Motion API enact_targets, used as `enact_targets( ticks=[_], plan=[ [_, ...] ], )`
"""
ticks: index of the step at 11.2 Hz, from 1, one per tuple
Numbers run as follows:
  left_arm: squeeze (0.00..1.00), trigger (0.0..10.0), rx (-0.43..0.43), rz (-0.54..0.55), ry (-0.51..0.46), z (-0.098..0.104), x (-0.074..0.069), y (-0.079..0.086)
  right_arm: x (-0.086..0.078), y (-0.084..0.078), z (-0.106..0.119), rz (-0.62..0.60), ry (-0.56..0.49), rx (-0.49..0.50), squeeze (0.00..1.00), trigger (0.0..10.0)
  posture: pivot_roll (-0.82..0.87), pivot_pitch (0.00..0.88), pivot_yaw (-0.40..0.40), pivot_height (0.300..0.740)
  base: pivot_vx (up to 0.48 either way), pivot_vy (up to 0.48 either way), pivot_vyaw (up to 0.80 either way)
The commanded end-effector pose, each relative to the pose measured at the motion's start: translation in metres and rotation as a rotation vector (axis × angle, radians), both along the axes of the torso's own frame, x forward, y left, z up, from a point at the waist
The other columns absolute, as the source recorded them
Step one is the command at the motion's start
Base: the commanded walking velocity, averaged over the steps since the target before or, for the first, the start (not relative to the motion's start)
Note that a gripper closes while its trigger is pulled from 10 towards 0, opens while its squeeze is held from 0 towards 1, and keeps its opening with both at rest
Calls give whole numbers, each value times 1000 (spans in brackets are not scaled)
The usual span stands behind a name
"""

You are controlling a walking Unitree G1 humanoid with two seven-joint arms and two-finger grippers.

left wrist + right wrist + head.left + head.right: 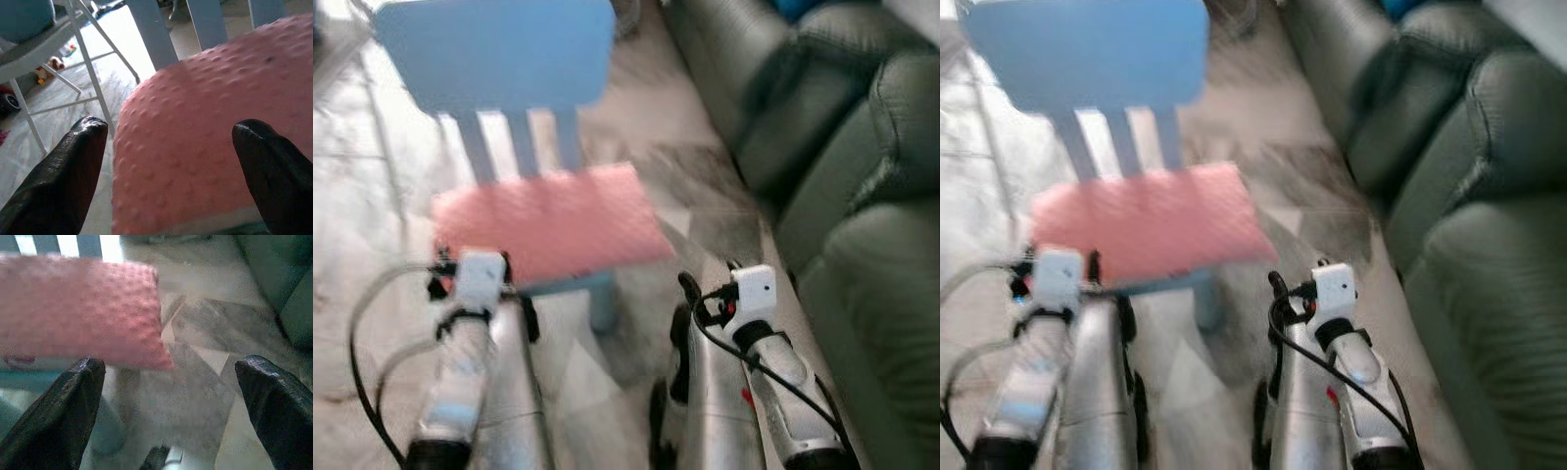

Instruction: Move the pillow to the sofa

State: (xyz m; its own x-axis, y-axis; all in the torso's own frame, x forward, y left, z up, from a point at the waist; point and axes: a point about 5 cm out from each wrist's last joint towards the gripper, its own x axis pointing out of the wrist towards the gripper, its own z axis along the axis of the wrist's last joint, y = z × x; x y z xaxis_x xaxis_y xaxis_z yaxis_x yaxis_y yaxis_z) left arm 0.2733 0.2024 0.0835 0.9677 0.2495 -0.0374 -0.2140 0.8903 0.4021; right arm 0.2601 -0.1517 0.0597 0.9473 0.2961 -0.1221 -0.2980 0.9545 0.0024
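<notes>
A pink, bumpy pillow (548, 220) lies flat on the seat of a small blue chair (494, 49) straight ahead of me. My left gripper (176, 132) is open, its two black fingers spread on either side of the pillow's (205, 137) near corner, close to it. A short way to the right of the chair, my right gripper (171, 367) is open too, looking at the pillow's (73, 318) right end and the floor beside it, with nothing between its fingers. Both silver arms reach forward, the left arm (470, 333) and the right arm (754, 333).
A dark green leather sofa (862, 147) runs along the right side, close to my right arm. Pale marbled floor (695, 186) lies between chair and sofa. In the left wrist view, white metal legs (88, 54) and small toys (51, 63) stand beyond the chair.
</notes>
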Motion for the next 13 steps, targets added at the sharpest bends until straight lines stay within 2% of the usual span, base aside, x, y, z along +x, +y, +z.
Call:
enact_targets(
  ticks=[1,2,3,4,6,7,8,9,10,11,12,13],
  plan=[
    [0,10000,-10,12,23,-1,1,6,3,1,4,31,-1,-8,0,10000,-7,328,-90,465,0,0,0],
    [0,10000,-10,39,5,7,7,12,11,4,15,64,-22,1,0,10000,-15,377,-91,465,0,0,0],
    [0,10000,-37,60,-6,13,19,18,28,13,28,130,-55,35,35,10000,-12,407,-96,465,0,0,0],
    [1000,10000,-24,106,-35,23,20,25,38,20,44,153,-100,58,1000,10000,-10,451,-100,465,0,0,0],
    [1000,10000,7,194,-68,33,17,33,54,32,71,195,-174,71,1000,10000,-9,492,-106,465,0,0,0],
    [1000,10000,9,206,-85,37,16,35,57,37,75,232,-174,90,1000,10000,-7,495,-107,465,0,0,0],
    [0,10000,21,210,-106,44,15,35,59,41,79,262,-175,103,1000,10000,-2,502,-109,465,0,0,0],
    [0,10000,37,215,-131,51,15,37,60,46,81,298,-164,125,925,10000,-1,501,-110,465,0,0,0],
    [0,10000,59,229,-166,62,15,40,60,54,82,360,-148,142,510,10000,4,496,-110,465,0,0,0],
    [0,10000,71,248,-187,69,11,44,61,60,82,399,-138,150,0,10000,11,488,-109,465,0,0,0],
    [0,10000,101,285,-192,74,4,52,61,66,74,427,-98,159,0,10000,32,467,-113,465,0,0,0],
    [0,10000,104,301,-184,71,2,55,62,66,72,421,-104,143,0,10000,39,461,-115,465,0,0,0]
  ],
)
